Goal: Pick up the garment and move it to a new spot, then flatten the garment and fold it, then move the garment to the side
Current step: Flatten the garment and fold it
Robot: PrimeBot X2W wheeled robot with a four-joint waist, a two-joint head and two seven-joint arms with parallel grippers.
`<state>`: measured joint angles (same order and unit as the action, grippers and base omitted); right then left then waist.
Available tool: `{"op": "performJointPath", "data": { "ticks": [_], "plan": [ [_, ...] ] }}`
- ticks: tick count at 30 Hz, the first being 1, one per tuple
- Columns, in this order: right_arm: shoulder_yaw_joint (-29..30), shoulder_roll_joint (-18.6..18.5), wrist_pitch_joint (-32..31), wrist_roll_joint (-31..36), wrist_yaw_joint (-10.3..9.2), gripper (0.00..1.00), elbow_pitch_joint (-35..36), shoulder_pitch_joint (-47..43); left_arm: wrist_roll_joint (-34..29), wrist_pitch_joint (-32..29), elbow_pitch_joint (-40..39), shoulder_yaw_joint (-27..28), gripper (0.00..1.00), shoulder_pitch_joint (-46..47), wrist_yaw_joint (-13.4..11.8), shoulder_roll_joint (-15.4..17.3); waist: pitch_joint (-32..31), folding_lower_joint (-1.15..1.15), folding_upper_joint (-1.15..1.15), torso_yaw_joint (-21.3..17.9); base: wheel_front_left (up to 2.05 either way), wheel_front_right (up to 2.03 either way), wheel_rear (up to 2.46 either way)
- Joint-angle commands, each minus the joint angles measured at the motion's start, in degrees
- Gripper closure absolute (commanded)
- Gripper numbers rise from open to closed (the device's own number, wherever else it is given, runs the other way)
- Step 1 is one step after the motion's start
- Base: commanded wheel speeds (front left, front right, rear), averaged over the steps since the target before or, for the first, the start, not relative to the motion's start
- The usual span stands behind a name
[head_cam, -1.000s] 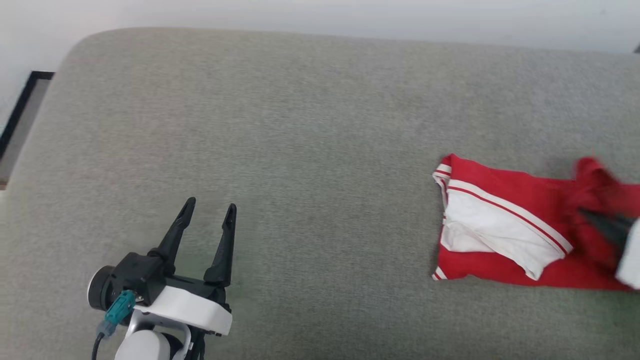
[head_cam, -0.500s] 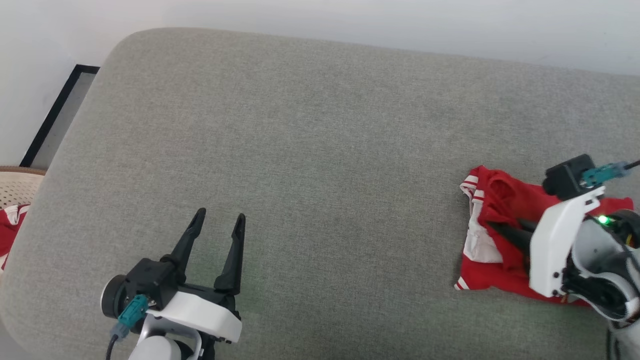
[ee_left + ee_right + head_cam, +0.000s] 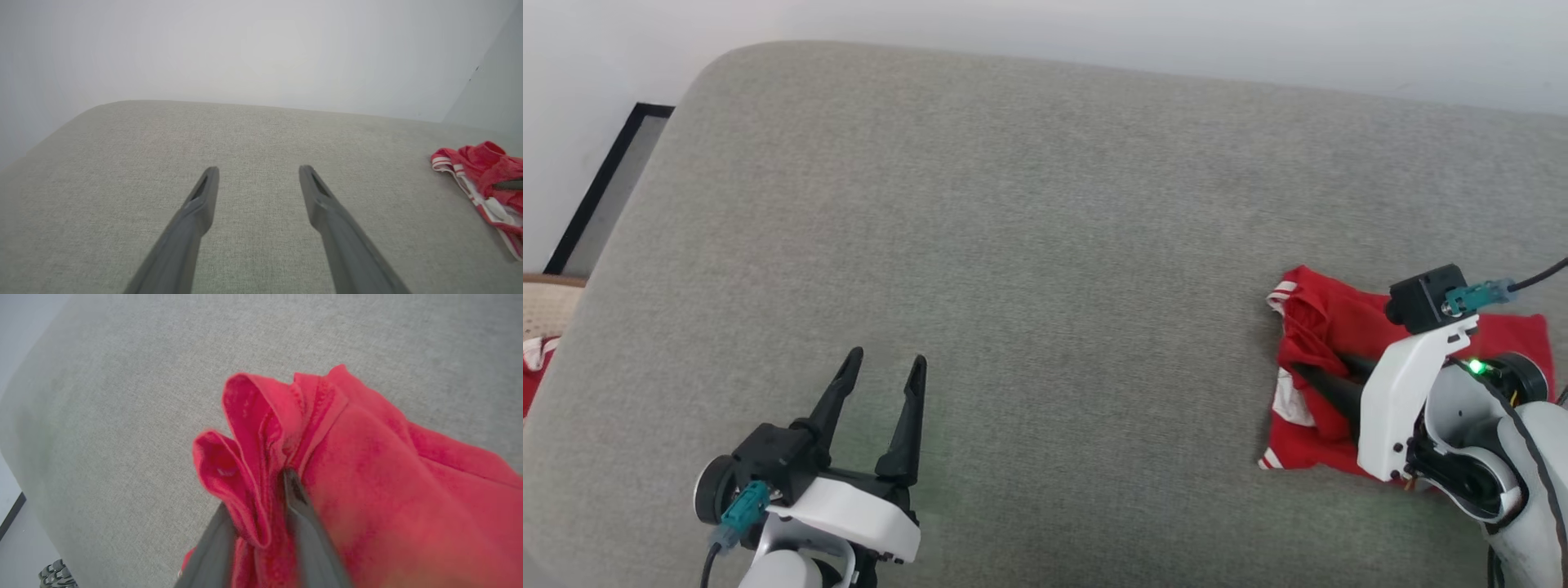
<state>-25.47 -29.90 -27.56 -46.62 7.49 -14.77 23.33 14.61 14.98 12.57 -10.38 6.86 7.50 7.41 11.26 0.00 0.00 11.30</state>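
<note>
Bunched tighter than a second ago, garment (image 3: 1319,327) lies rumpled at right end of grey woven cushion (image 3: 1045,204), white sleeve mostly under soft red folds. Right gripper (image 3: 1316,363) reaches leftward across it, fold between fingers, cannot tell if clamped; left gripper (image 3: 886,356) spread wide

There's the garment (image 3: 1319,343), over at three o'clock on the grey cushion (image 3: 1045,245): a bright red jersey, bunched and rumpled, not lying flat. White bands with thin red stripes peek out along its nine o'clock edge, and a ridge of red cloth stands pinched up on top.
</note>
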Motion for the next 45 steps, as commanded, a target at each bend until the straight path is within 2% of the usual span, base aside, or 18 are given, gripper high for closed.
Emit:
{"op": "performJointPath", "data": {
  "ticks": [1, 8, 14, 20, 21, 26, 29, 33, 39, 45],
  "plan": [
    [-0.6, -0.5, 0.9, -0.3, 0.00, 0.00, 0.3, 0.6, 0.7, 0.3, 0.3, 0.3, 0.00, 0.6, -0.1, 0.2, -0.3, 0.00, 0.00, -0.9, 0.00, 0.00, 0.00],
    [-1.4, -2.7, 4.0, -2.0, 0.00, 0.00, 2.1, 0.9, 0.6, 0.3, 1.0, 0.9, 0.00, 0.4, -0.1, 1.1, -1.7, 0.00, 0.00, -4.3, 0.00, 0.00, 0.00],
    [0.2, -3.6, 10.6, -3.4, 0.00, 0.00, -0.3, -1.0, 1.4, 0.3, 2.1, 0.5, 0.00, -0.4, -0.1, 1.3, -2.9, 0.00, 0.00, -7.2, 0.00, 0.00, 0.00],
    [1.1, -3.3, 21.7, -3.0, 0.00, 0.00, -5.8, -2.8, 2.7, 0.3, 4.0, 0.1, 0.00, -1.2, -0.1, 1.2, -4.0, 0.00, 0.00, -9.1, 0.00, 0.00, 0.00],
    [1.1, -3.3, 21.7, -3.0, 0.00, 0.00, -5.8, -2.8, 2.7, 0.3, 4.0, 0.1, 0.00, -1.2, -0.1, 1.2, -4.0, 0.00, 0.00, -9.1, 0.00, 0.00, 0.00],
    [0.3, -2.1, 35.0, -0.2, 0.00, 0.00, -9.8, -3.9, 3.7, 0.3, 5.4, 1.0, 0.00, -1.6, -0.1, 0.9, -5.5, 0.00, 0.00, -10.7, 0.00, 0.00, 0.00],
    [-0.8, -1.3, 40.2, 0.8, 0.00, 0.00, -11.2, -4.7, 3.7, 0.3, 5.0, 2.5, 0.00, -3.0, -0.1, 0.6, -6.8, 0.00, 0.00, -11.7, 0.00, 0.00, 0.00],
    [0.3, 0.6, 42.5, 2.8, 0.00, 0.00, -11.7, -6.1, 2.7, 0.3, 3.0, 5.1, 0.00, -5.4, -0.1, 0.0, -8.4, 0.00, 0.00, -13.0, 0.00, 0.00, 0.00],
    [9.8, 4.5, 42.7, 9.8, 0.00, 0.00, -5.9, -10.7, 1.4, 0.3, -1.0, 8.1, 0.00, -9.6, -0.1, -0.4, -8.8, 0.00, 0.00, -13.7, 0.00, 0.00, 0.00],
    [15.6, 6.0, 42.7, 14.8, 0.00, 0.00, -1.6, -15.5, 0.6, 0.3, -4.6, 9.7, 0.00, -12.2, -0.1, -0.6, -8.0, 0.00, 0.00, -12.8, 0.00, 0.00, 0.00]
  ]
}}
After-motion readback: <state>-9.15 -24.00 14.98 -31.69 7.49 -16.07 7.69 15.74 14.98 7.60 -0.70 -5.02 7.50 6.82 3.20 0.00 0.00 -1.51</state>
